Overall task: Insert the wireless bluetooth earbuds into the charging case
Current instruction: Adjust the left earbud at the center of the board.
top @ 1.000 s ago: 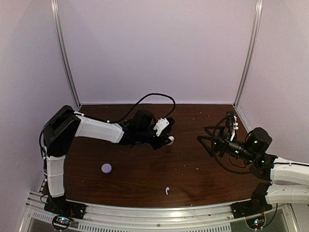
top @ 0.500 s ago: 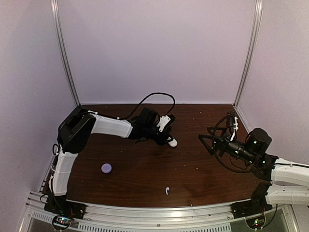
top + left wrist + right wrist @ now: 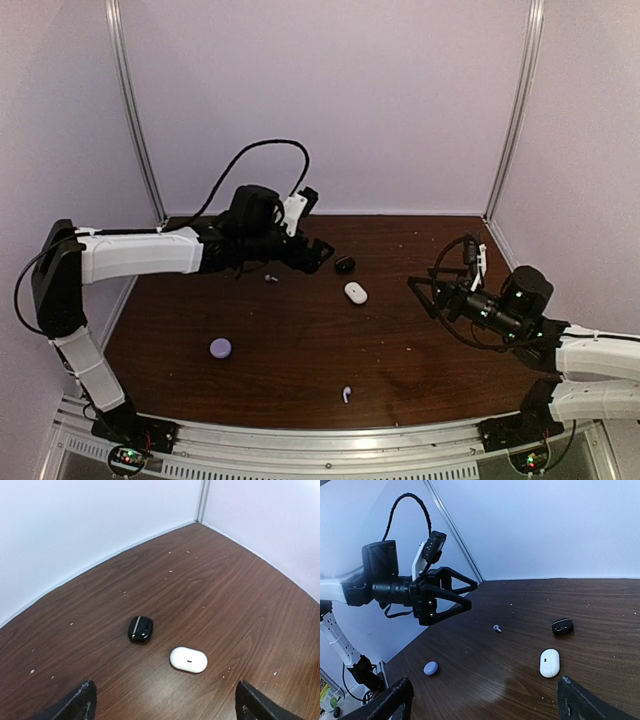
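Two earbuds lie loose on the brown table: a white stemmed earbud point(image 3: 346, 394) near the front edge and a small pale earbud point(image 3: 270, 278) point(image 3: 496, 628) just under the left arm. A closed white charging case point(image 3: 355, 292) point(image 3: 189, 659) point(image 3: 549, 662) lies mid-table, with a closed black case point(image 3: 344, 264) point(image 3: 141, 628) point(image 3: 562, 625) just behind it. My left gripper point(image 3: 312, 253) point(image 3: 167, 707) point(image 3: 455, 597) hovers open and empty, left of both cases. At the right, my right gripper point(image 3: 428, 291) point(image 3: 485, 707) is open, empty and pointed at the cases.
A lavender pebble-shaped case point(image 3: 221, 347) point(image 3: 431, 667) sits at the front left. White walls and metal corner posts point(image 3: 137, 130) close in the table at the back and sides. The left arm's black cable point(image 3: 262, 146) loops above its wrist.
The left gripper opened, let go of the white case and drew back left and up. The black case and the small earbud, covered by the arm before, now show. The right arm barely moved.
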`<state>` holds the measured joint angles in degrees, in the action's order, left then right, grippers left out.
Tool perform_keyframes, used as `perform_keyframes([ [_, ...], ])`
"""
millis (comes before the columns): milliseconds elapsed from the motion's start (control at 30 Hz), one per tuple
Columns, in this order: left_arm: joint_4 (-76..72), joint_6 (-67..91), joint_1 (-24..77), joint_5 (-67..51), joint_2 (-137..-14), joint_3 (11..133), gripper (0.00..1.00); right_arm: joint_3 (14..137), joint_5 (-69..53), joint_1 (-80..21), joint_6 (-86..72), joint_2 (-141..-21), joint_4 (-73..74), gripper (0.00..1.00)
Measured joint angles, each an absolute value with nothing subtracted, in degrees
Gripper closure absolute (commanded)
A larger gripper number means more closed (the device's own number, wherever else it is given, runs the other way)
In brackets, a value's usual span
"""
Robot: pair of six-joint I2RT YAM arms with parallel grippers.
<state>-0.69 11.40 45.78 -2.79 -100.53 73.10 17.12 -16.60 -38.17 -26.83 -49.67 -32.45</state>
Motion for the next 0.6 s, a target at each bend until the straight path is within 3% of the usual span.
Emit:
perform_keyframes([
  [233,8.2,18.5,45.3,3.1,-82.6,59.5,0.02,19.8,-18.9,-38.1,-25.2,-53.6,-30.3,0.00],
  [400,21.2,25.5,45.1,5.5,-73.4,55.2,0.02,24.9,-26.8,-38.3,-23.0,-60.1,-26.3,0.19],
  [500,26.2,29.3,45.1,6.5,-68.2,51.4,0.02,25.3,-30.4,-40.3,-22.0,-62.9,-22.9,0.20],
  [600,29.9,32.2,45.0,6.8,-64.4,49.3,0.02,25.5,-29.9,-46.2,-20.3,-64.1,-16.8,0.28],
])
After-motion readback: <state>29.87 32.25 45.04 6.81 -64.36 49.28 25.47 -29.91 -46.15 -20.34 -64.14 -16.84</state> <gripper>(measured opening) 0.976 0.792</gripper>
